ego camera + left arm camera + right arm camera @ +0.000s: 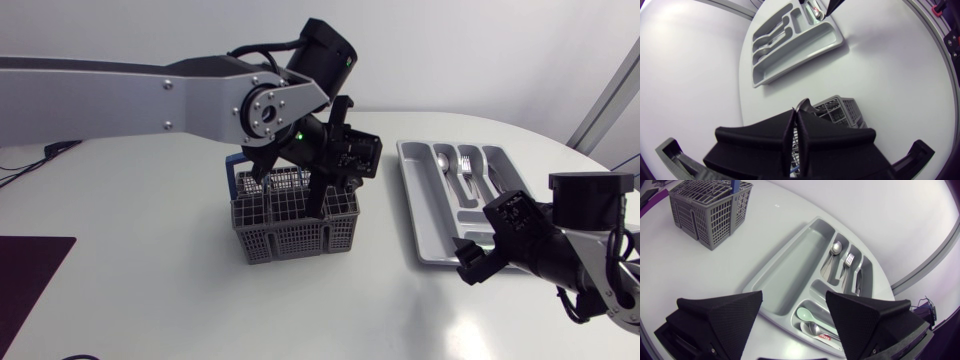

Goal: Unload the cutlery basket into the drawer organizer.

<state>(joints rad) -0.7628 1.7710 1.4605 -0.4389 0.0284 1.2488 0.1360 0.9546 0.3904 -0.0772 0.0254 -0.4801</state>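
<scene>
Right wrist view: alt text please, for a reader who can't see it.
The open right gripper hangs over the grey drawer organizer, which holds a spoon and a fork in narrow slots and small spoons nearer the gripper. The cutlery basket stands beyond it.

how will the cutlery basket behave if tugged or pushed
The cutlery basket is open plastic mesh, so probably light and stiff. Standing free on the smooth table, it may slide or lift if the utensil in the left gripper snags.

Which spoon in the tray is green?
The pale green spoon in the tray's short crosswise compartment; the spoon beside it and the one farther ahead are silver.
</scene>
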